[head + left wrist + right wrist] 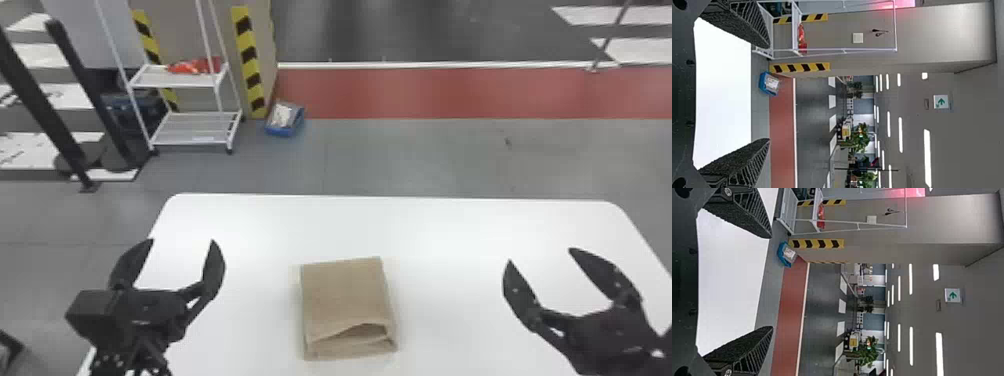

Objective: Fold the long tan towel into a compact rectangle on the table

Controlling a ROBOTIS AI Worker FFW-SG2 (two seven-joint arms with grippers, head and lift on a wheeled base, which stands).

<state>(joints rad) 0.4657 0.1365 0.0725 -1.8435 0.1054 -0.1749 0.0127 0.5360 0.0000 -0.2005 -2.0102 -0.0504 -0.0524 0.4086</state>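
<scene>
From where I'm driving, my left tool (pixel 183 240) stands wide, its two black fingers spread well apart with nothing between them, out by the left edge of the counter (pixel 450 225). My right tool (pixel 540 255) is wide and empty too, held out toward the counter's right side, its fingertips pointing away from me and a little to the left. Both are well apart from the towel (pixel 345 295), which lies on the counter between them, toward my near side. I see it as a plain tan block, folded into a compact, slightly skewed rectangle, its top mostly smooth. At the near end the layers don't press flat: the upper one lifts into a low arch over a dark gap, more to the right, with folded edges showing beneath. Its long axis looks to run away from me, near to far, with the shorter sides going left to right and the far right corner reaching a touch farther out than the far left one. Past the counter I've got grey floor, a white rack (pixel 197 120) on the left, and a blue bin (pixel 280 132) just beside it.
</scene>
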